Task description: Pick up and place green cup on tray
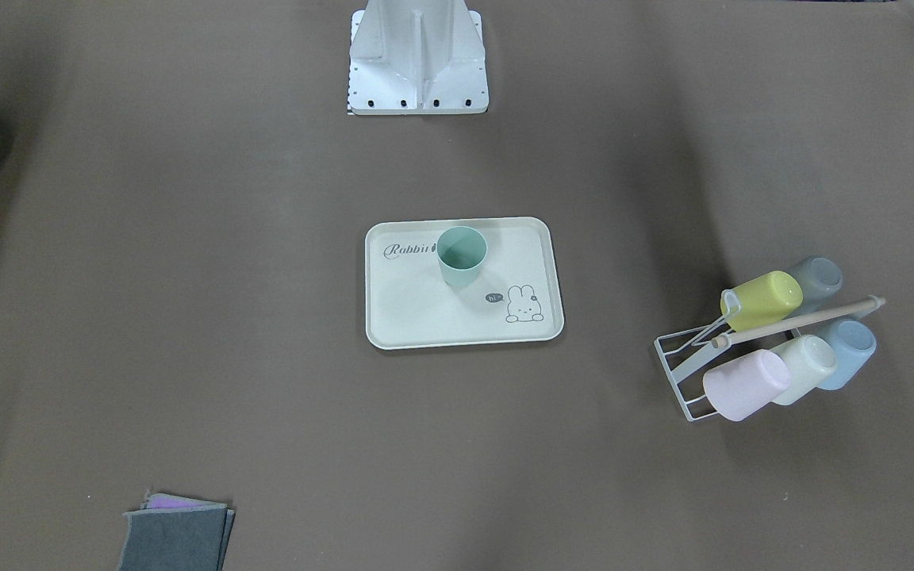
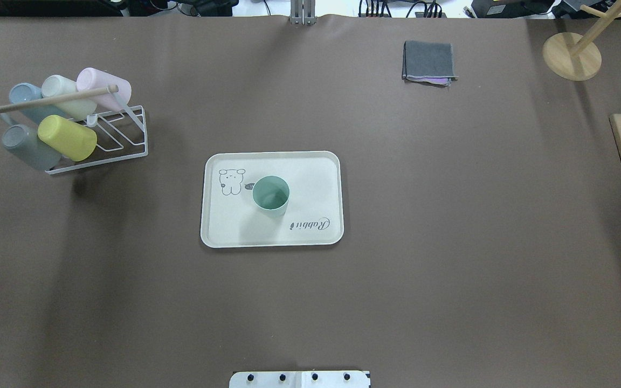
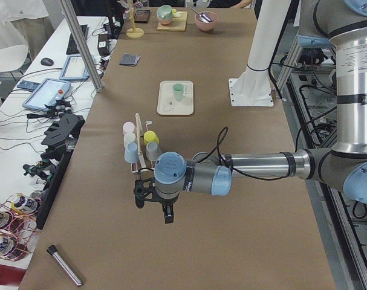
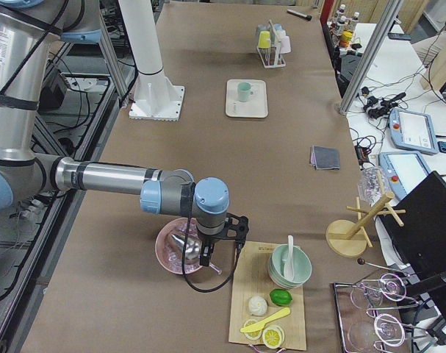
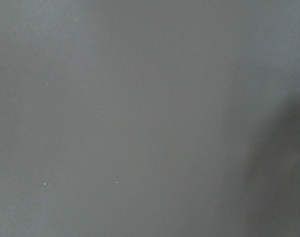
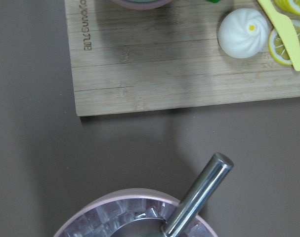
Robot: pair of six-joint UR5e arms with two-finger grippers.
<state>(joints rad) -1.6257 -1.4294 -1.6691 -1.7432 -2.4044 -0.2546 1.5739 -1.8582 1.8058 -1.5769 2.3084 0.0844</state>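
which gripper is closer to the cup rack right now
Left. The left gripper hangs a short way from the cup rack, on its side away from the tray. The right gripper is at the table's opposite end, by the pink bowl.

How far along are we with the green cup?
Done: the green cup stands upright on the tray, beside the rabbit drawing. In progress: nothing; the left tool and right tool hang far from it. Left: nothing visible.
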